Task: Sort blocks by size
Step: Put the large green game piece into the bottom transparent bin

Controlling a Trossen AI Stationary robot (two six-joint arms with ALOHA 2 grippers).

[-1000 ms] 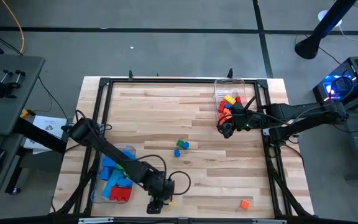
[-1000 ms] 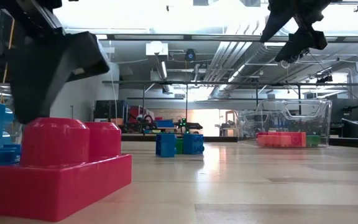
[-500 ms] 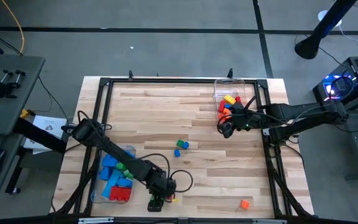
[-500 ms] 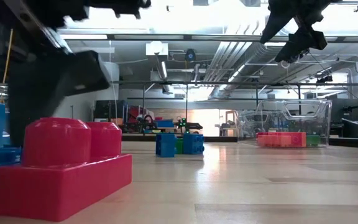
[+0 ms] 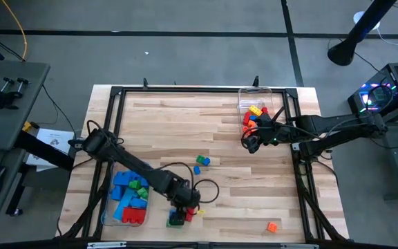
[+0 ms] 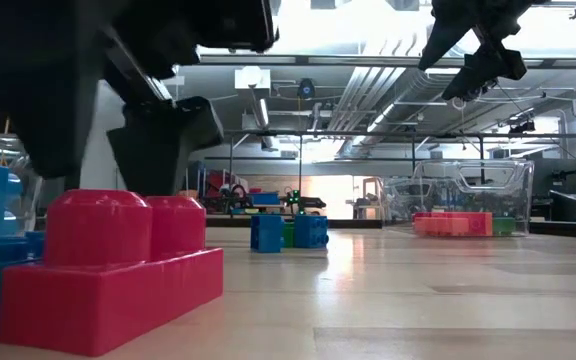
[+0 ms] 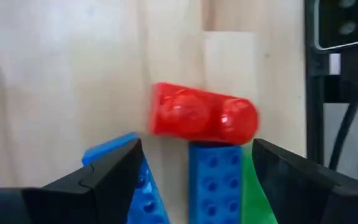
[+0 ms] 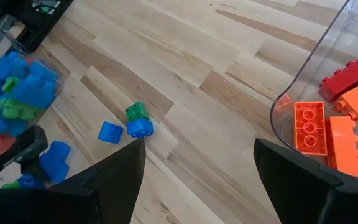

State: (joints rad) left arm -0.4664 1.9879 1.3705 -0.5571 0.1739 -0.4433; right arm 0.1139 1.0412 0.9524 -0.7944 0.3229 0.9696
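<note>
My left gripper [image 5: 185,206] is open, low over a small cluster of bricks near the table's near edge. In the left wrist view [image 7: 196,149] a red two-stud brick [image 7: 202,118] lies on the wood just ahead of the fingers. A blue brick [image 7: 215,180] lies between them, with another blue brick [image 7: 138,183] and a green one [image 7: 251,186] beside it. The red brick fills the low view's foreground [image 6: 108,270]. My right gripper [image 5: 249,143] is open and empty, held high beside the far-right tub [image 5: 258,111]. My left gripper's open fingers stand on either side of the blue brick [image 7: 215,180], pointing down. I cannot tell whether they touch it or the bricks beside it.
A clear tub [image 5: 126,197] at the near left holds blue, green and red bricks. The far-right tub holds orange, red and yellow bricks [image 8: 328,134]. Small blue and green bricks [image 5: 201,162] lie mid-table. An orange brick [image 5: 272,226] lies near the front right.
My left gripper has gone toward the table's far edge and a little toward its right, and the green and red bricks near the front edge now show in the high view. The red brick has slid a little to the right in the low view.
</note>
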